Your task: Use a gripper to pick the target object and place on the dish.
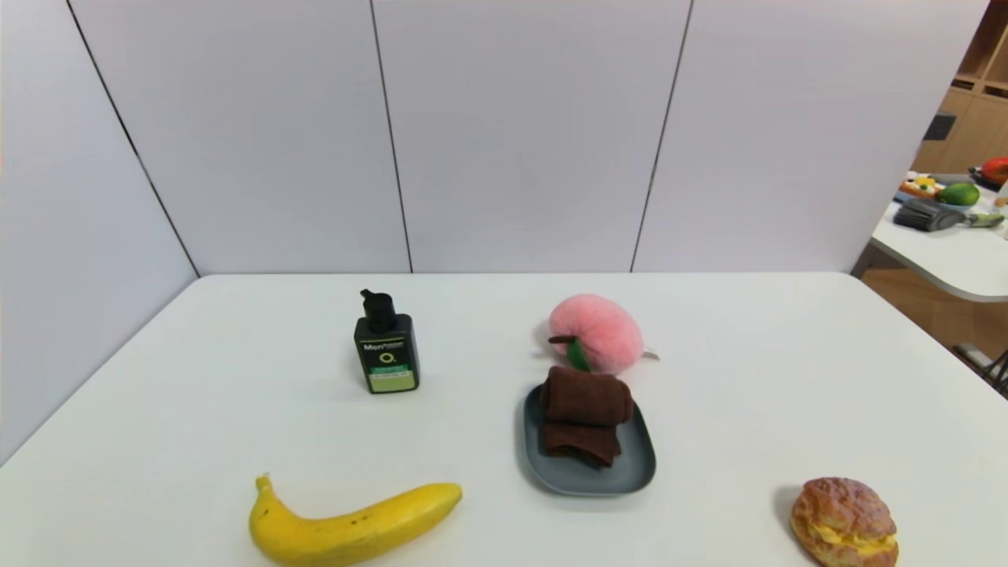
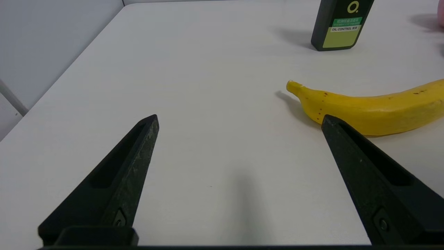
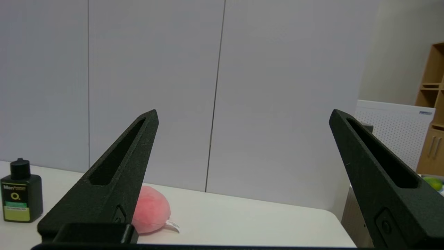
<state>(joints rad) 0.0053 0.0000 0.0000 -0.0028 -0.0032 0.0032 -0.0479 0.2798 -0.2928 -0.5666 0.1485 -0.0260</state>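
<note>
The brown rolled towel point(image 1: 584, 416) lies on the grey-blue dish point(image 1: 630, 471), just before the plush peach point(image 1: 596, 333). Right claw point(image 3: 242, 116) stands wide apart, empty, aimed above the tabletop point(image 1: 748, 378); left claw point(image 2: 239, 119) likewise, parked. Placement looks complete; only retreat remains.

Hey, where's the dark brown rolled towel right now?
In the head view, the dark brown rolled terry towel lies on the flat grey-blue plastic dish near the table's centre, just in front of the pink plush peach.
</note>
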